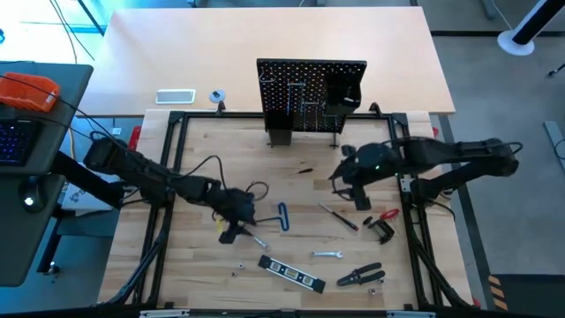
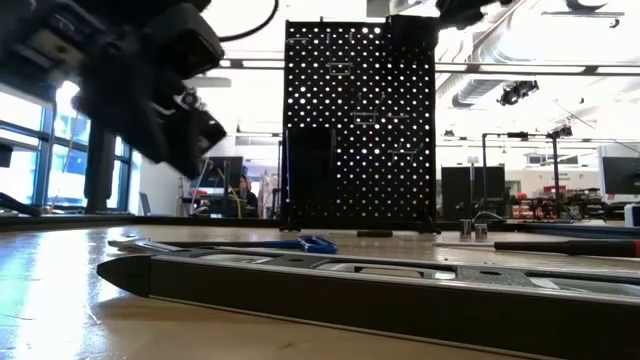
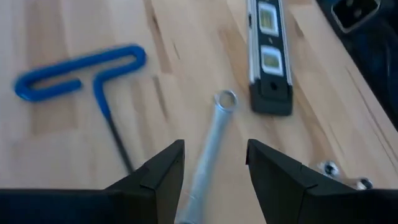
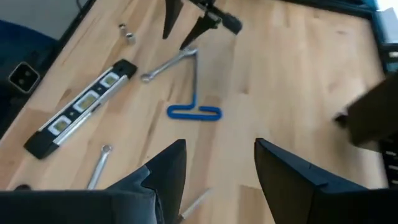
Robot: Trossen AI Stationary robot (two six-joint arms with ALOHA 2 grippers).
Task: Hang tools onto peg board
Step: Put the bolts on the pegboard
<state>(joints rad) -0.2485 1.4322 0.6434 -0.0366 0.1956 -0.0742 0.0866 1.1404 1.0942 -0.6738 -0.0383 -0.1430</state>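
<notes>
One level [image 2: 400, 290], two wrenches [image 4: 169, 65].

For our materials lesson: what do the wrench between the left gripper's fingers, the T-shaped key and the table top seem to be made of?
Wrench: likely bare metal, silvery with a dull sheen. T-shaped key: dark, probably steel shaft, glossy blue handle, perhaps a plastic coating. Table top: pale wood, visible grain and plank seams.
</notes>
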